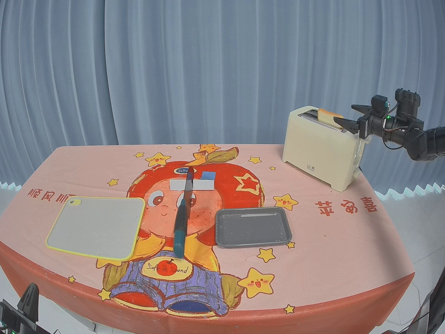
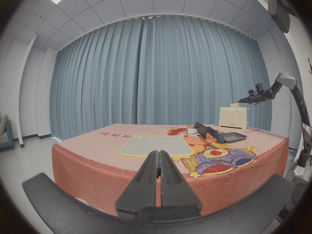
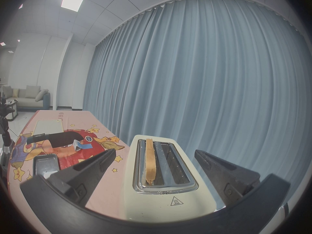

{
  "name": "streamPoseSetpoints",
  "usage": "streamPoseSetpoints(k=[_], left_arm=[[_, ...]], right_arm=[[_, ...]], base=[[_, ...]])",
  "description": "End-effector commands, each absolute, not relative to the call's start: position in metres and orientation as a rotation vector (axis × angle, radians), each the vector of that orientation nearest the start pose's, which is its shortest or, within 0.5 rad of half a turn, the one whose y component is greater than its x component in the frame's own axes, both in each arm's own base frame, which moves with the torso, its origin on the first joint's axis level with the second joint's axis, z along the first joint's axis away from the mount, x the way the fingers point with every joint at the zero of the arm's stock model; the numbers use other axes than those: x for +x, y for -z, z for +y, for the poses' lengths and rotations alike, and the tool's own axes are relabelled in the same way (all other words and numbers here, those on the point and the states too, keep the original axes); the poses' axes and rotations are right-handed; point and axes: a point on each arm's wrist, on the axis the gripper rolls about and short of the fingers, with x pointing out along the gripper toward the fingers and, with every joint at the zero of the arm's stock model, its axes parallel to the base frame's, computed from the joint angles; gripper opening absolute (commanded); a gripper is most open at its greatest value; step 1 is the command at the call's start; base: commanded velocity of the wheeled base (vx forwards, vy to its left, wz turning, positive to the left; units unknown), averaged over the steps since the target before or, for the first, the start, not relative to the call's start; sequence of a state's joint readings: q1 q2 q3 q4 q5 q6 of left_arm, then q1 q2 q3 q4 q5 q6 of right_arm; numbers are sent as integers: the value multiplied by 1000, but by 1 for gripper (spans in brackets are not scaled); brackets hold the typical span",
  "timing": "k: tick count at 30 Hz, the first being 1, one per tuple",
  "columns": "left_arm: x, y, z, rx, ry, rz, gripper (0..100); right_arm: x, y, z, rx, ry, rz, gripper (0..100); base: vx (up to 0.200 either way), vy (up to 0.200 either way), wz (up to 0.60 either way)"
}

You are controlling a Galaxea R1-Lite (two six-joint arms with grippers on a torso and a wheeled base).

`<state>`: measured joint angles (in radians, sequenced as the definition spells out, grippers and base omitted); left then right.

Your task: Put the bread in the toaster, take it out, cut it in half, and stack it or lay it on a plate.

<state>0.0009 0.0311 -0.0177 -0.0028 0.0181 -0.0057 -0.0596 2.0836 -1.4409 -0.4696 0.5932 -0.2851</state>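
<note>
**Bread up in the toaster, right jaws open above it**

The bread [image 1: 329,115] stands on edge in one slot of the toaster [image 1: 320,156] at the desk's far right corner, its top proud of the slot. The right jaws hang spread wide just above it, holding nothing, so the take-out step looks to be in hand. Next they must drop to straddle the slice's flat faces, close gently and lift straight up, then cross to the cutting board [image 1: 96,227] near the left edge. The left jaws sit pressed together and empty, low off the desk's near left corner. The knife [image 1: 183,214] and grey tray [image 1: 253,240] wait mid-desk. The toaster's lever cannot be clearly made out.
</note>
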Motion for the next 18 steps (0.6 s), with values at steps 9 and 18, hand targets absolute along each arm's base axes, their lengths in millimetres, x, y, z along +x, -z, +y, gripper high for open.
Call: streamPoseSetpoints(k=[9,18], left_arm=[[-20,-76,0,-6,-20,29,0],[-20,-76,0,-6,-20,29,0]], right_arm=[[387,-238,-6,-131,-520,55,100],[360,-248,-3,12,-430,-14,100]], base=[[0,0,0],[0,0,0]])
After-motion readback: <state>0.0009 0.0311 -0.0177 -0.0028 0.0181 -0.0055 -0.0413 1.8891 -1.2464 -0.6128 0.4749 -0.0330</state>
